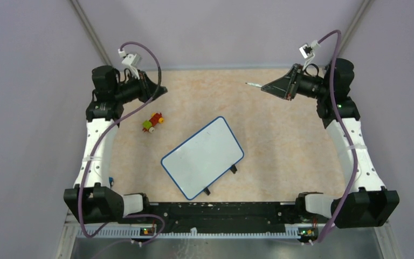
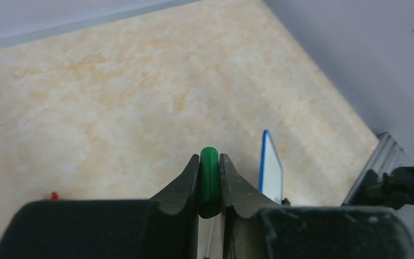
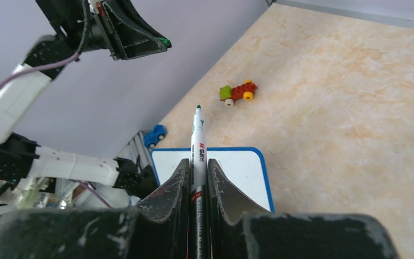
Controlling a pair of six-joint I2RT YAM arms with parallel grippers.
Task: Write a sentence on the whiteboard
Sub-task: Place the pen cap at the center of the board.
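Note:
The whiteboard (image 1: 202,157) lies slanted in the middle of the table, blue-rimmed, with black clip feet on its near edge. Its face is blank, and no sentence shows on it. The board's edge (image 2: 271,170) shows in the left wrist view and its corner (image 3: 237,172) in the right wrist view. My right gripper (image 1: 264,86) hovers at the far right, shut on an uncapped white marker (image 3: 198,140) whose green tip points left. My left gripper (image 1: 164,89) is raised at the far left, shut on the marker's green cap (image 2: 209,181).
A small toy car of red, green and yellow bricks (image 1: 152,122) sits on the table left of the board. A blue toy car (image 3: 154,135) lies at the table's left edge beside the left arm. Purple walls close in both sides and the back.

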